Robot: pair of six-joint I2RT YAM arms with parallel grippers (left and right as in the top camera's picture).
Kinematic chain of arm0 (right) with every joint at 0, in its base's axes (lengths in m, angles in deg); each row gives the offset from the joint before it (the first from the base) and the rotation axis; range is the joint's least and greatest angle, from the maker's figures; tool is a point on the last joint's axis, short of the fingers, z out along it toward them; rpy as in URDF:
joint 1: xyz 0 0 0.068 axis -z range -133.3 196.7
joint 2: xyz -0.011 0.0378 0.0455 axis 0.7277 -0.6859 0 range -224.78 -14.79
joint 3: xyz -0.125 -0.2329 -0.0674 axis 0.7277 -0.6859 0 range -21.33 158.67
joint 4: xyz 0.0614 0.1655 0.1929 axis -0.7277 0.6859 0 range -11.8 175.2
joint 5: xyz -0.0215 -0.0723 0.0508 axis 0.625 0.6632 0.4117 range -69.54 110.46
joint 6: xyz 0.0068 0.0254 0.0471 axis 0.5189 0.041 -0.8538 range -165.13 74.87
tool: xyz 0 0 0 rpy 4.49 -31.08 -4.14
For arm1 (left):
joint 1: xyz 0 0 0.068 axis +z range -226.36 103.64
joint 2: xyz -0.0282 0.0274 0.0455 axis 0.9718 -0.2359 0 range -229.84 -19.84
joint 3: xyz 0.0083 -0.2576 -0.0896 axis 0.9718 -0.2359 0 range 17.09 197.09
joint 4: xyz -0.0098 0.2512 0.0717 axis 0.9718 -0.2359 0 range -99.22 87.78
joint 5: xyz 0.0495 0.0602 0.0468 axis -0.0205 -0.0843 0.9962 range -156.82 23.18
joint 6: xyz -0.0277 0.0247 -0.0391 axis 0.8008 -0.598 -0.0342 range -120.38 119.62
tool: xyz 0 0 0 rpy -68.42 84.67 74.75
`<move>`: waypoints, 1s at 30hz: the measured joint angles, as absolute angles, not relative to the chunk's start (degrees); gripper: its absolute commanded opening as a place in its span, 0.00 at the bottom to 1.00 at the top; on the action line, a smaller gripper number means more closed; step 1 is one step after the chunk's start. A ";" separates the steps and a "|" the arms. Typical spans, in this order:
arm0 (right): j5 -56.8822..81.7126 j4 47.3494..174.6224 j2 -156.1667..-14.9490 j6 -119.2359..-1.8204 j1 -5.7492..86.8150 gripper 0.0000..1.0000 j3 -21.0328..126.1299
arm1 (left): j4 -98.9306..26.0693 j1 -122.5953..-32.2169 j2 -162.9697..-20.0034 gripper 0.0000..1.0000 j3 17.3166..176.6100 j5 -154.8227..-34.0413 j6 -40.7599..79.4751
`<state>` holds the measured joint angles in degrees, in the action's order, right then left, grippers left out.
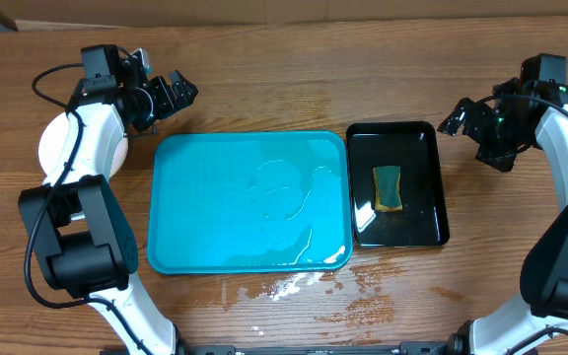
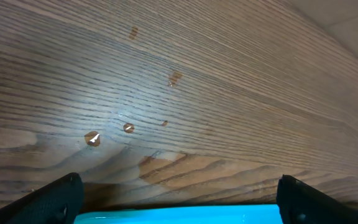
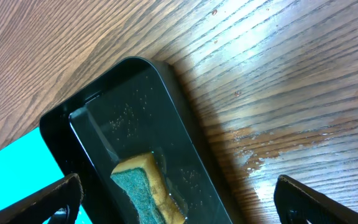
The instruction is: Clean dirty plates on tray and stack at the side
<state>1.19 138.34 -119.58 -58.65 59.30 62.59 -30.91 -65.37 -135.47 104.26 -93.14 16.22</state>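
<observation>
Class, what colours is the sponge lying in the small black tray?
Green scouring top on a yellow body; the right wrist view shows the sponge best.

Two arms, each ending in one tool: the left tool (image 1: 180,91) and the right tool (image 1: 458,118). Between the tools, two trays lie on the surface (image 1: 264,69): one turquoise tray (image 1: 195,197) nearer the left tool and one black tray (image 1: 414,158) nearer the right. One sponge (image 1: 389,187). One white pile of plates (image 1: 49,148) lies back under the left tool's arm; their number cannot be told.
</observation>
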 measured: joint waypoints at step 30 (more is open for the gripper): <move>12.16 131.30 -44.08 -52.24 51.54 1.00 53.91 | -30.89 -65.40 -135.47 1.00 104.26 -92.92 16.22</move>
